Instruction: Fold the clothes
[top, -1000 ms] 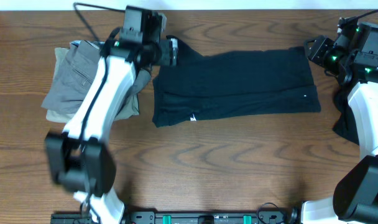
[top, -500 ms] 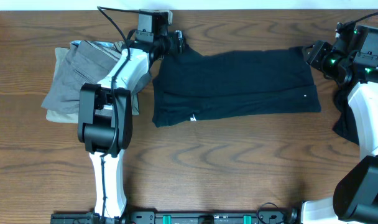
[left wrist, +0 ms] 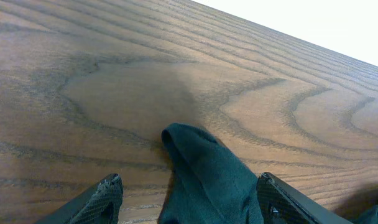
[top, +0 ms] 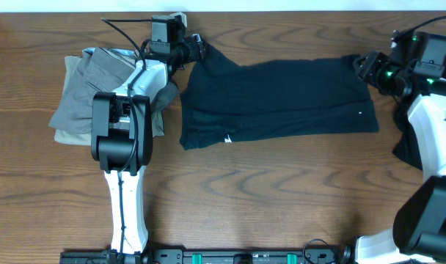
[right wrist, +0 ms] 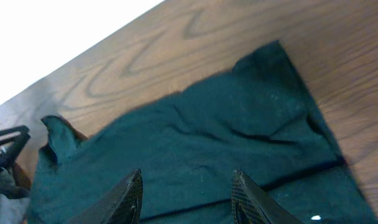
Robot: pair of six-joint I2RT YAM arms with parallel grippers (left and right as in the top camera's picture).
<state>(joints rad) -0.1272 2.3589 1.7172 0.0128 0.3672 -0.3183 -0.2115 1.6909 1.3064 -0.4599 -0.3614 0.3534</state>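
at the left of the tabletop (top: 267, 191) a grey stack (top: 83, 103) lies folded, so that part looks done; just right of it the left arm (top: 124, 139) reaches to the far edge, and the left fingers (left wrist: 108, 196) stand wide, one on each side of the peaked top-left corner (left wrist: 189, 146) of the dark garment (top: 282, 103), clamping nothing that i can see; the garment itself lies spread across the middle, mostly flat, with a crease along its length that may be a first fold, though i cannot tell for sure; the right fingers (right wrist: 128, 196) are also spread apart, hovering over the garment near its top-right end and gripping nothing; at the far right edge another dark cloth (top: 406, 150) waits, half out of view; by my judgement the dark garment's real folds and that last cloth are yet to do; against the picture of a second ago, the left arm, then bent across the grey stack, now runs straight up the tabletop; the garment's left corner still comes to a point toward the far edge; the right fingers have barely shifted
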